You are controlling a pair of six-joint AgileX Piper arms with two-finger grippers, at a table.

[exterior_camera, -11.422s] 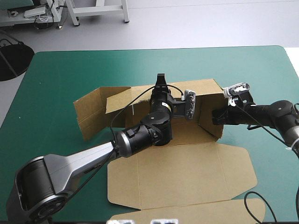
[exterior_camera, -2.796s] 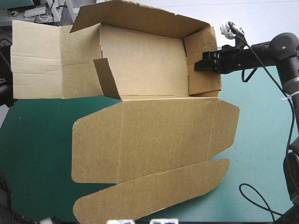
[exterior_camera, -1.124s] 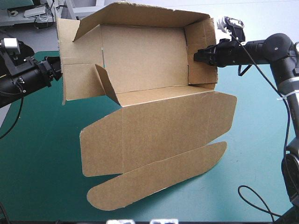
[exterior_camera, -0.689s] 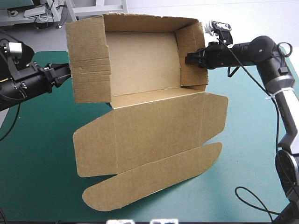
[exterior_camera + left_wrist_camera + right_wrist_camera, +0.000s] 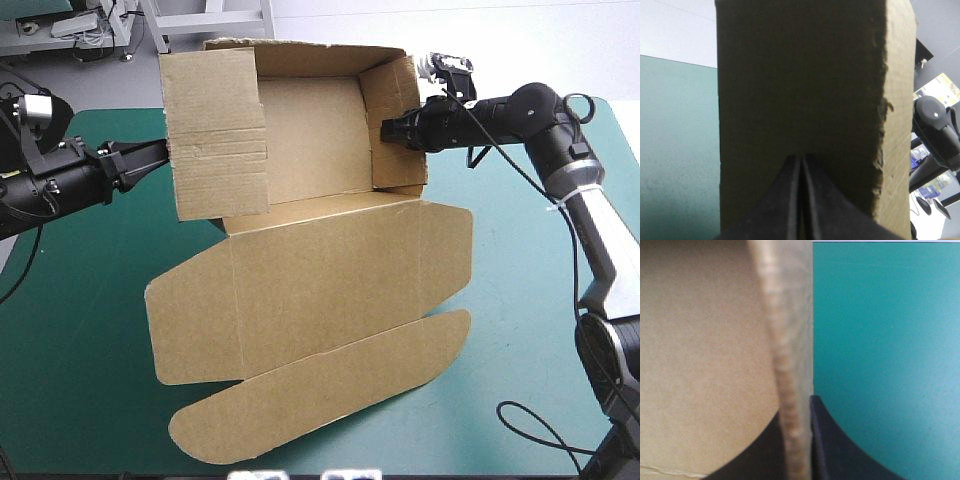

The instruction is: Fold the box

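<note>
Lid panels of the brown box (image 5: 310, 290) spread nearest you over the teal-green counter (image 5: 520, 330), with the rounded tuck flap closest of all. Farther back, the tray part is held up off the counter, its open side facing you. Your left gripper (image 5: 163, 153) is shut empty, its fingertips pressing against the box's left side. Your right gripper (image 5: 390, 129) is clamped on the right wall, the board sandwiched edge-on.

The box (image 5: 330, 280) is plain brown board, and the table's cover (image 5: 80, 330) is an even teal-green.
</note>
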